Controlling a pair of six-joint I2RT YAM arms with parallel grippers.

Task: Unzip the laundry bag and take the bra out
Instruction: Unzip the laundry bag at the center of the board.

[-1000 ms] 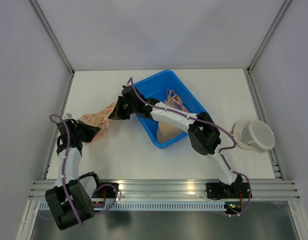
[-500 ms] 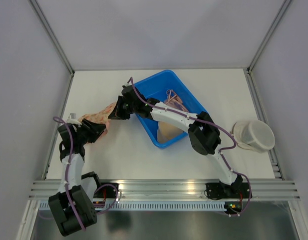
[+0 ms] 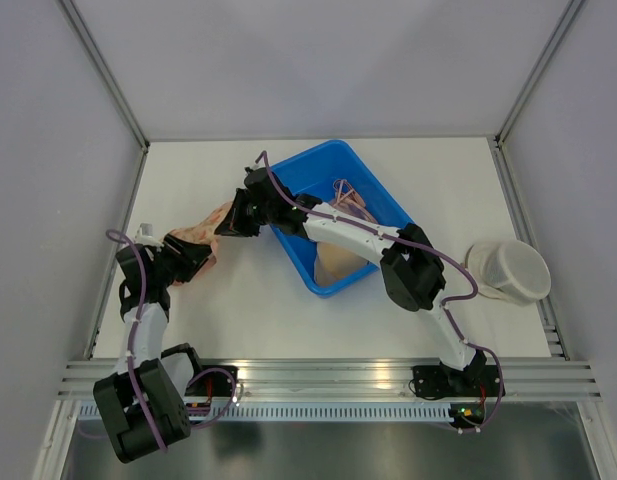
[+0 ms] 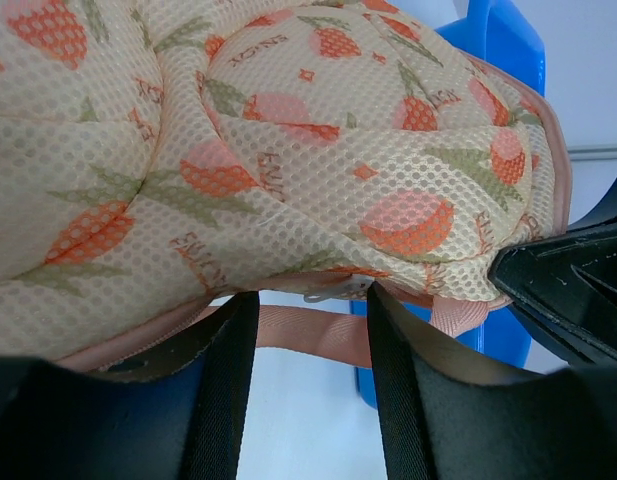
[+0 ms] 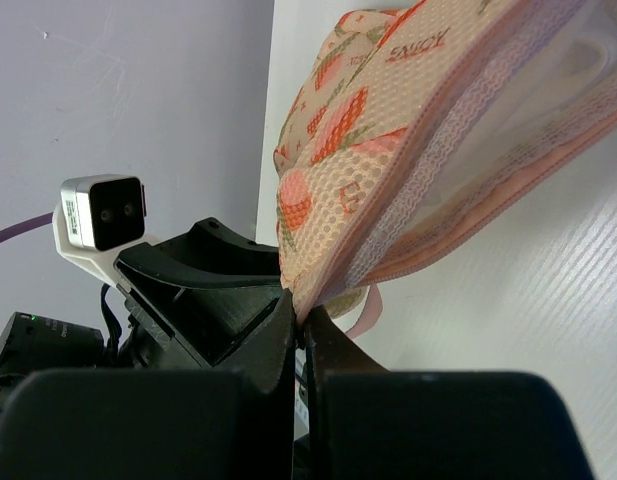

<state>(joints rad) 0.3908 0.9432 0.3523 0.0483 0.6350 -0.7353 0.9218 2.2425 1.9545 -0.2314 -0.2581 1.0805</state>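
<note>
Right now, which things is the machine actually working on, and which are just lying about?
In the job: laundry bag; right tool, shut on the bag's edge; left tool, open at the bag's edge, close to the right tool.
Lying about: blue bin; beige clothes in it; white tub.

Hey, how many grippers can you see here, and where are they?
2. The left gripper, open, sits at the edge of the bag, close to the right one; the right gripper is shut on the bag's edge, next to the blue bin. None hidden.
</note>
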